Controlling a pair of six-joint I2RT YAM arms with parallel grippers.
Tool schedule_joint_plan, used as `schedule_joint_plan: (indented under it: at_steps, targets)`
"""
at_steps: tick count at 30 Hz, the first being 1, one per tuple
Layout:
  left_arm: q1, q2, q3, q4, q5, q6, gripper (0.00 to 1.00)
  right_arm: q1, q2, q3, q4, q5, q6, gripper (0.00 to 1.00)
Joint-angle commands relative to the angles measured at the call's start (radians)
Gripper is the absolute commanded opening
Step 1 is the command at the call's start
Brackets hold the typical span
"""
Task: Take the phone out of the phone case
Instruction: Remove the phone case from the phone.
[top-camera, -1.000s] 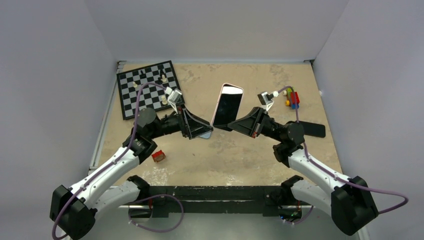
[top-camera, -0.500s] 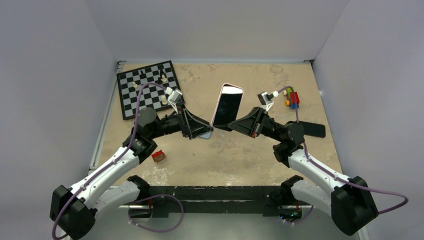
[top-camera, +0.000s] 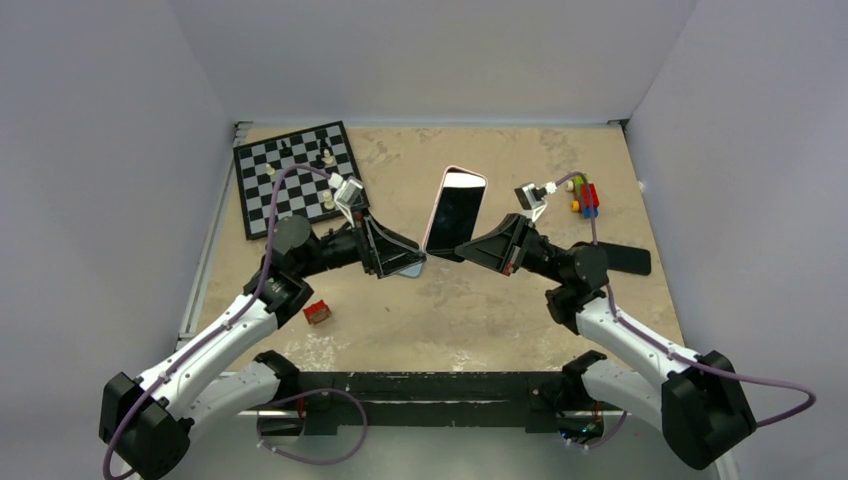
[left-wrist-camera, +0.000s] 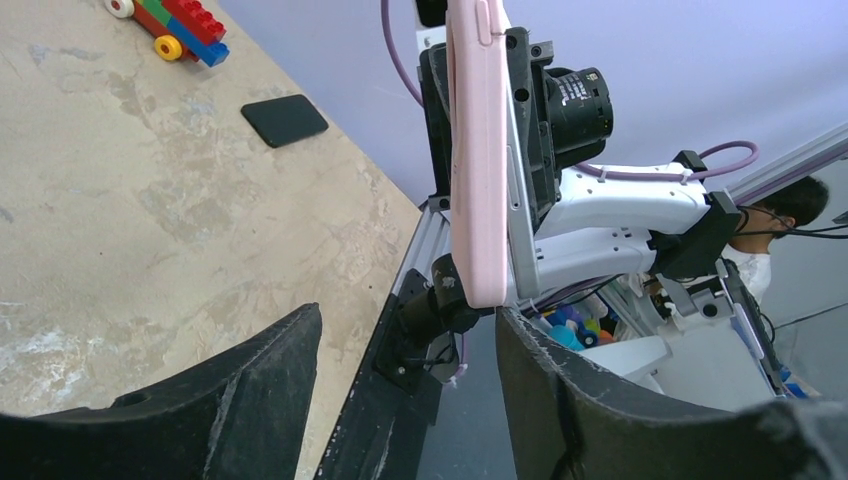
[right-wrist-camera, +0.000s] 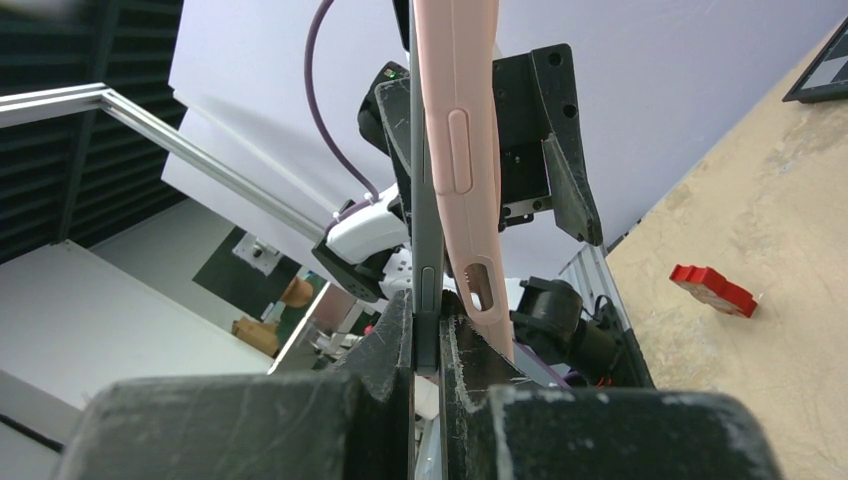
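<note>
The phone (top-camera: 455, 210), black screen up, sits in a pink case (top-camera: 463, 170) and is held tilted above the table's middle. My right gripper (top-camera: 462, 250) is shut on the phone's lower corner. In the right wrist view the jaws (right-wrist-camera: 428, 320) pinch the bare grey phone edge (right-wrist-camera: 424, 200), and the pink case (right-wrist-camera: 460, 150) bends away beside it. My left gripper (top-camera: 412, 262) is open at the phone's lower left. In the left wrist view its fingers (left-wrist-camera: 408, 315) stand wide apart, with the case's lower end (left-wrist-camera: 478, 200) just above the gap, touching neither finger.
A chessboard (top-camera: 295, 180) with several pieces lies at the back left. A small red block (top-camera: 318, 312) lies near the left arm. A coloured brick toy (top-camera: 585, 197) and a flat black pad (top-camera: 625, 258) lie at the right.
</note>
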Motion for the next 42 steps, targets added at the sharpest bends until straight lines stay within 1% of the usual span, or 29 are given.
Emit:
schedule_joint_plan:
  at_steps: [1,8,10,15,18,20,23,25,32,33,37,39,40,41,42]
  targets:
    - [0.000,-0.011,0.037,0.084,0.003,0.000,0.69,0.000,0.006,0.021,0.093,-0.010,-0.002,0.00]
    - [0.000,-0.004,0.042,0.077,-0.008,0.001,0.69,0.000,0.007,0.015,0.106,-0.008,0.004,0.00]
    - [0.000,0.004,0.053,0.054,-0.016,0.010,0.65,0.001,0.005,0.014,0.111,-0.007,0.008,0.00]
    - [0.001,0.033,0.071,0.019,-0.043,0.022,0.47,0.004,-0.001,0.019,0.110,-0.007,0.010,0.00]
    - [0.001,0.062,0.103,-0.040,-0.067,0.041,0.41,0.007,-0.004,0.019,0.105,-0.007,0.006,0.00]
    - [0.000,0.086,0.140,-0.059,-0.069,0.046,0.41,0.009,-0.007,0.017,0.092,-0.005,-0.003,0.00]
    - [-0.001,0.120,0.177,-0.059,-0.063,0.038,0.46,0.015,-0.021,0.019,0.046,0.002,-0.032,0.00]
    - [-0.002,0.142,0.201,-0.059,-0.060,0.035,0.48,0.021,-0.027,0.022,0.019,0.007,-0.052,0.00]
    - [-0.007,0.203,0.238,-0.012,-0.072,-0.013,0.40,0.048,-0.039,0.038,-0.066,0.018,-0.105,0.00]
    - [-0.008,0.208,0.244,-0.011,-0.074,-0.013,0.37,0.053,-0.040,0.038,-0.073,0.022,-0.110,0.00]
    - [-0.007,0.211,0.267,-0.030,-0.100,0.011,0.20,0.073,-0.045,0.038,-0.112,0.036,-0.132,0.00]
    - [-0.007,0.197,0.275,-0.094,-0.150,0.038,0.12,0.079,-0.051,0.035,-0.122,0.040,-0.136,0.00]
    - [-0.007,0.192,0.280,-0.137,-0.188,0.053,0.05,0.080,-0.054,0.033,-0.125,0.042,-0.138,0.00]
    - [-0.007,0.185,0.287,-0.196,-0.238,0.062,0.00,0.080,-0.057,0.031,-0.131,0.044,-0.141,0.00]
    - [-0.007,0.173,0.295,-0.257,-0.289,0.067,0.00,0.082,-0.063,0.033,-0.138,0.045,-0.145,0.00]
